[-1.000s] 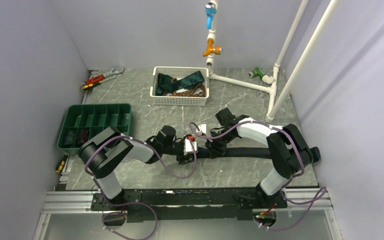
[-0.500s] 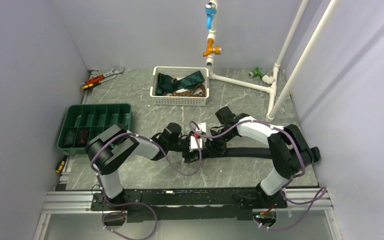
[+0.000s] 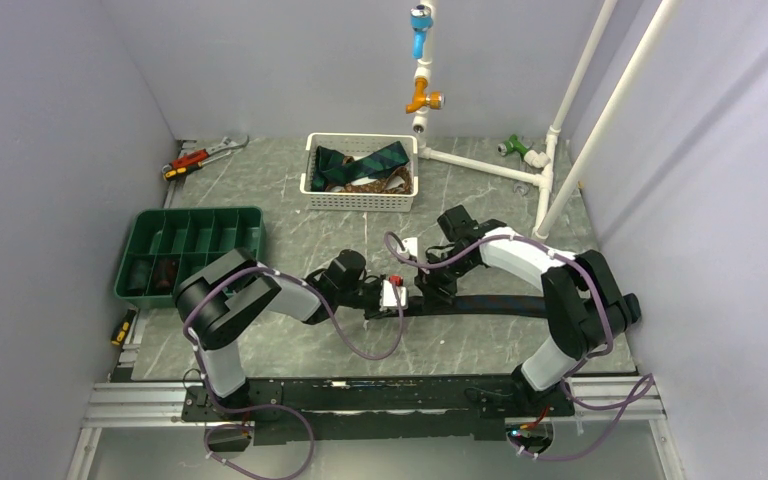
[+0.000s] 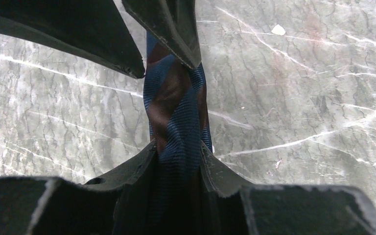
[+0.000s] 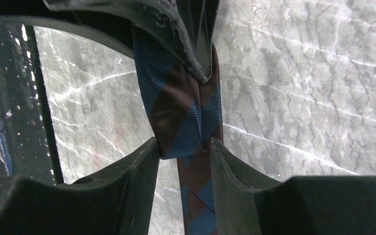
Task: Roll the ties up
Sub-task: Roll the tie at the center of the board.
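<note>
A navy tie with brown stripes [image 3: 490,303] lies as a dark strip along the table's front, running right from both grippers. My left gripper [image 3: 397,297] is shut on its narrow end; in the left wrist view the tie [image 4: 174,98] runs up from between my jaws [image 4: 176,149] to the right gripper's fingers [image 4: 169,24]. My right gripper [image 3: 430,285] sits just to the right, facing it. In the right wrist view a folded part of the tie [image 5: 176,98] is between my right gripper's open fingers, with the left gripper's fingers [image 5: 186,29] above.
A white basket [image 3: 360,198] at the back holds more ties [image 3: 375,165]. A green compartment tray [image 3: 192,215] stands at left with dark rolls [image 3: 165,270] in it. A wrench [image 3: 205,155], white pipes [image 3: 480,165] and a screwdriver [image 3: 120,328] lie around the edges.
My left gripper has moved right, close up to the right gripper. The right wrist has shifted slightly back. The tie stays between them.
</note>
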